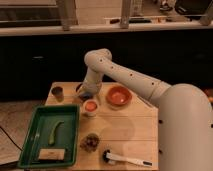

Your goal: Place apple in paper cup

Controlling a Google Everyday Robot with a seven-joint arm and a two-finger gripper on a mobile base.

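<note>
The small white paper cup (90, 111) stands on the wooden table (127, 132), left of centre. The orange-red apple (90, 105) sits in the cup's mouth and fills it. My gripper (86, 96) hangs just behind and slightly left of the cup, close above its far rim. The white arm reaches to it from the right, over the back of the table.
An orange bowl (119, 96) stands right of the cup. A dark olive-brown cup (57, 92) is at the back left. A green tray (35, 145) on the left holds a green vegetable (56, 131) and a tan block (51, 154). A brown clump (90, 142) and a white brush (125, 159) lie near the front.
</note>
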